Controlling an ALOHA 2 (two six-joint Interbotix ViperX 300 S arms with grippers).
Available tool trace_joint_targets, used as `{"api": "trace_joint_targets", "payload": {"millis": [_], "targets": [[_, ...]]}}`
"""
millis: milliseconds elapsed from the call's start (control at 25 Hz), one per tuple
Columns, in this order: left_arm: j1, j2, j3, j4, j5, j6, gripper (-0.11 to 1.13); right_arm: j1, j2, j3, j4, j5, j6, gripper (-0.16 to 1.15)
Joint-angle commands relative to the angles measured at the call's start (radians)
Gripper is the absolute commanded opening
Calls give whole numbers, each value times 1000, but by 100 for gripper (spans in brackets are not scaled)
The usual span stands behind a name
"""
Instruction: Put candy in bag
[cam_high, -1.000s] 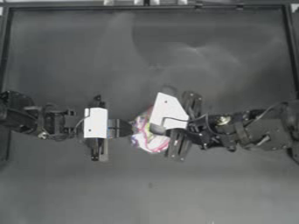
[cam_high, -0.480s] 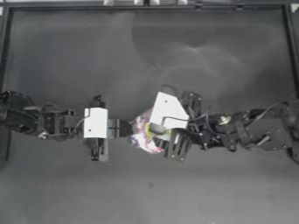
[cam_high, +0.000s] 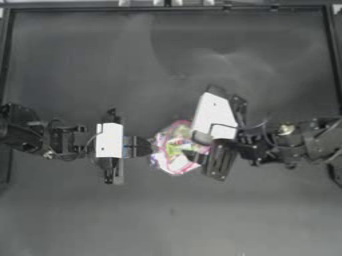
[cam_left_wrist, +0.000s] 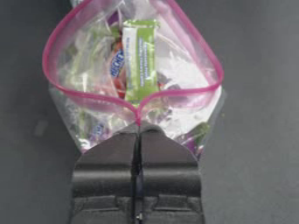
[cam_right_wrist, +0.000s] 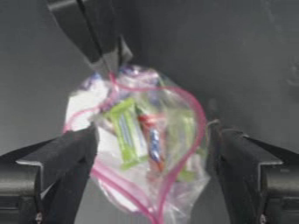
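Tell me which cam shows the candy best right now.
Left wrist view: the candy stands full-length inside the open bag, whose rim the left gripper pinches. In the right wrist view the candy shows tilted behind plastic between the open right gripper. From the top view it's only a greenish blur.

**Dim, soft and grey throughout**

Lit evenly from above, with no hard shadows on the dark table (cam_high: 171, 215). Broad pale sheen across the far half of the table in the top view, fading toward the near edge. White casings on both arms washed out, nearly without detail. Overall soft and grainy from above; the bag (cam_high: 175, 149) reduced to a smear of pink and green. Sharper in the left wrist view: print on the candy (cam_left_wrist: 140, 59) almost legible, plastic glinting in small highlights. Blurred in the right wrist view, the near dark jaws out of focus, faint shadow beneath the bag.
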Motion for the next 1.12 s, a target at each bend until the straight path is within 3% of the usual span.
{"api": "trace_joint_targets", "payload": {"millis": [40,1120], "targets": [[2,-77,-17,2,0,2,6,5,-52,5,-6,2,6,100],[26,-252,-11,3,123,81,6,28,-107,40,-6,-2,9,100]]}}
